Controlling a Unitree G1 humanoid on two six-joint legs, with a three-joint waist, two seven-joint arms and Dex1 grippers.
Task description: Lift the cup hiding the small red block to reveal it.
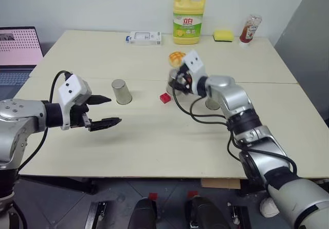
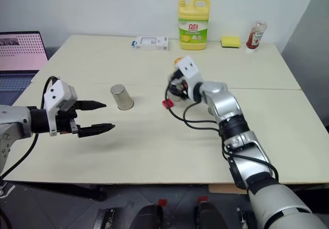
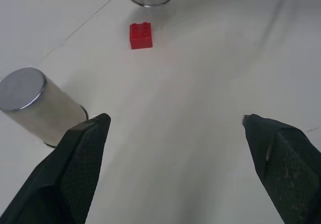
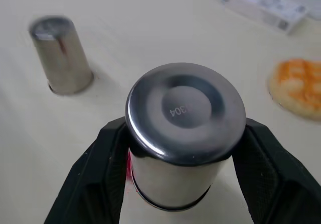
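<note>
At the tabletop's (image 1: 154,141) centre, the right tool (image 4: 175,184) pinches an inverted steel cup (image 4: 183,133), leaving the small red block (image 1: 165,98) exposed at its seven o'clock; the left tool (image 1: 100,111) hangs spread, so little remains.

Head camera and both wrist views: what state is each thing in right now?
Small red plastic block: uncovered on the table.
Steel cup in the right gripper: inverted, clamped.
Steel cup at left: inverted, untouched.
Third steel cup: partly hidden behind the right arm.
Right gripper: jaws shut on cup.
Left gripper: jaws open, empty.
</note>
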